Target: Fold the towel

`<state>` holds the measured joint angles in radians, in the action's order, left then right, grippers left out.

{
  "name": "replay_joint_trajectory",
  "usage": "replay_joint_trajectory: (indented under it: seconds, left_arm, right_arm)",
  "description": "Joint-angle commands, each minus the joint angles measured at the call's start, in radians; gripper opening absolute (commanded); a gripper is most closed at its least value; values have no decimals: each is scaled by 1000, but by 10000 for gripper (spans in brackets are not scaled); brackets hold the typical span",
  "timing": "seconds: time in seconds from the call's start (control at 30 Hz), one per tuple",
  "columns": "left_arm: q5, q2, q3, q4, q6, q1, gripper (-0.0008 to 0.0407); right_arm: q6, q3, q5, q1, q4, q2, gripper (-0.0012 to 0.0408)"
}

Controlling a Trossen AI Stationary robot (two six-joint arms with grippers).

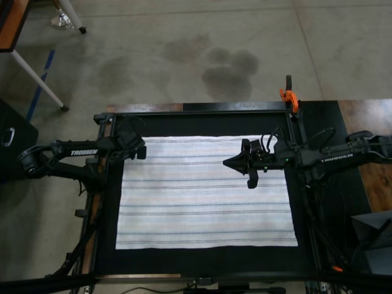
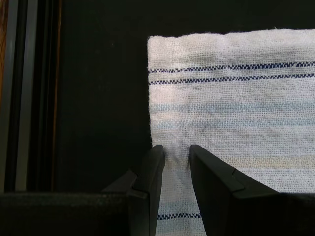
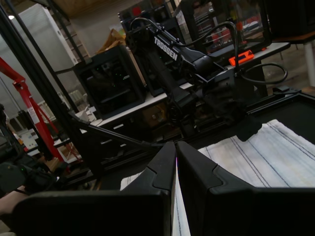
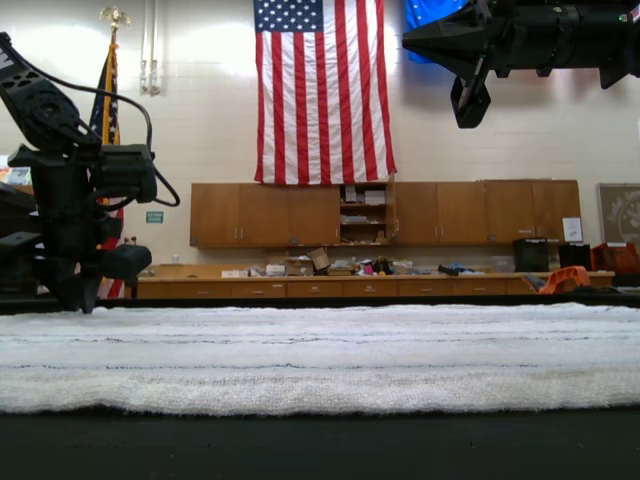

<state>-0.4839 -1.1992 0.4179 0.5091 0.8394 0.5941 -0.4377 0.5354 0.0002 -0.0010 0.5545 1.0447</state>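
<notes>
The towel (image 1: 205,196), white with thin dark and pale bluish stripes, lies spread flat on the black mat (image 1: 208,260). My left gripper (image 1: 138,151) is down at the towel's far corner on the top view's left. In the left wrist view its fingers (image 2: 152,169) pinch puckered cloth (image 2: 246,113) just inside the side edge, so the left gripper (image 2: 174,162) is shut on it. My right gripper (image 1: 228,162) hangs high over the far middle of the towel, pointing towards the top view's left. Its fingers (image 3: 162,169) are pressed together with nothing between them, and the towel (image 3: 256,152) lies below.
A black frame (image 1: 196,110) rims the mat, with an orange clamp (image 1: 289,96) at its far right corner. In the exterior view the raised right arm (image 4: 520,35) is well above the cloth (image 4: 320,360). The left arm (image 4: 80,200) stands at that view's left.
</notes>
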Motion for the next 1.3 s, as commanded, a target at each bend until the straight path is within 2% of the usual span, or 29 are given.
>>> replay_joint_trajectory:
  seconds: [0.0,0.3,0.6,0.73,0.93,1.07,1.23,1.27]
  left_arm:
    - [1,7,-1,10,-2,0,73]
    - [-21,12,-1,26,1,0,77]
    - [-41,12,0,37,5,0,133]
    - [-41,12,-2,26,6,0,140]
    - [11,12,-53,-59,18,0,139]
    - [23,12,-68,-58,20,0,106]
    - [22,28,-63,-85,5,0,-8]
    - [22,32,-63,-92,4,0,1]
  right_arm:
    - [0,0,0,0,0,0,1]
    - [0,0,0,0,0,0,1]
    - [-8,0,0,0,0,0,1]
    - [-17,0,0,0,0,0,1]
    - [-26,0,0,0,0,0,1]
    - [-26,0,0,0,0,0,1]
    - [-26,0,0,0,1,0,1]
    - [-26,0,0,0,2,0,1]
